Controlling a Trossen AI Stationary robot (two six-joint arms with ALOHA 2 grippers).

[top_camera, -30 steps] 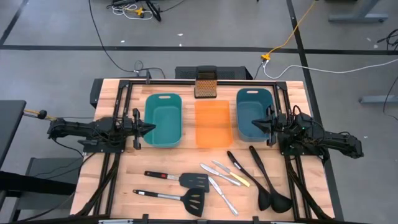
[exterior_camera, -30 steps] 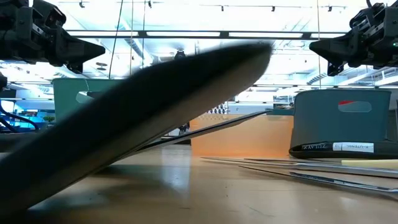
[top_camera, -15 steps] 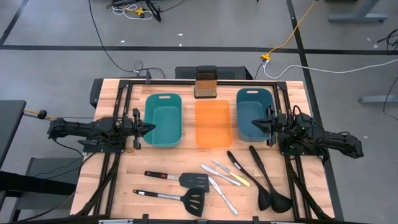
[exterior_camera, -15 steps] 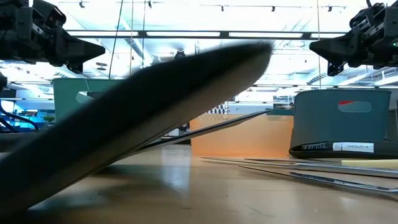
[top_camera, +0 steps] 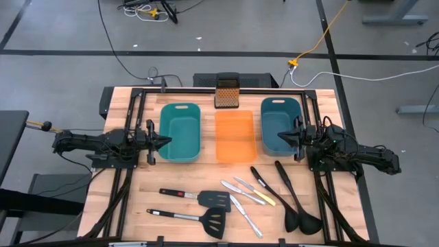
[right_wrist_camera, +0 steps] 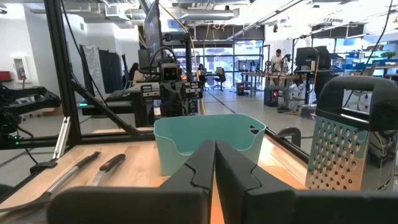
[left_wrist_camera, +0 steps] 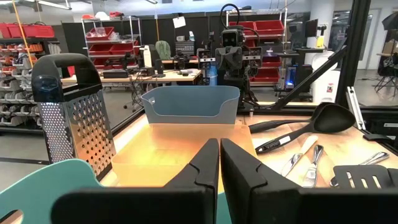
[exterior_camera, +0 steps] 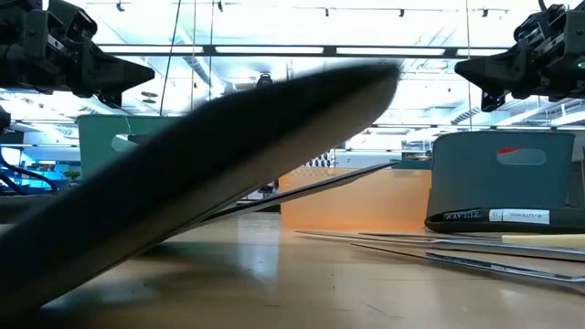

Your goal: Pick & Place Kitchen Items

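Both the left tool (top_camera: pixel 167 140) and right tool (top_camera: pixel 280 136) hang pinched narrow and empty beside the bins (top_camera: pixel 180 132). The spatulas (top_camera: pixel 206 199), knives (top_camera: pixel 245 193) and ladles (top_camera: pixel 296 199) lie on the bench (top_camera: pixel 137 199) front, so a tool should spread wide first, then descend squarely across one handle.

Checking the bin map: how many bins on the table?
3, in a row at the table's far side: teal bin on the left, orange bin in the middle, blue bin on the right. None seems hidden.

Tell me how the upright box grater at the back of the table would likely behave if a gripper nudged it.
The box grater stands tall on a small base, so a push near its handle would probably tip it. Its perforated metal walls, clear in the left wrist view, look rigid, not floppy. Flat sides suggest it would slide or fall, not roll.
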